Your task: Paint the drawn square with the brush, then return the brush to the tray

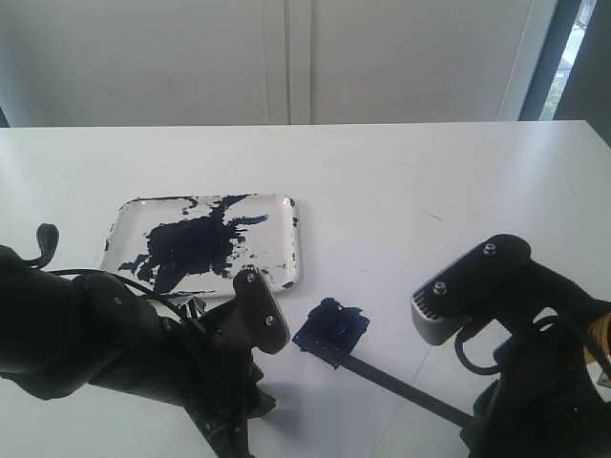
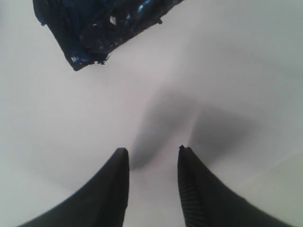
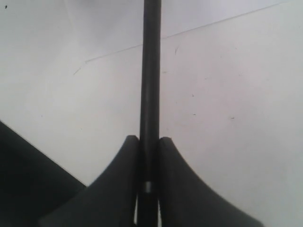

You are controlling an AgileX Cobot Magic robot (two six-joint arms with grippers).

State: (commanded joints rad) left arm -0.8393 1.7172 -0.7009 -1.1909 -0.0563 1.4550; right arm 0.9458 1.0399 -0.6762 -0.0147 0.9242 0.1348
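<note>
**A:** What should you worry about?

**B:** The tray lies beyond your left arm. Swinging the wet brush over could clip that arm or drip on the table. Its tip is already blotched blue.

**A:** Which view shows your grip?

**B:** Only the right wrist: the right gripper is clamped on the handle. The left wrist shows the left gripper parted and empty, near the brush's tip.

There is one table, one tray, one brush with its tip blotched dark blue, and two grippers: a left gripper and a right gripper.
</note>
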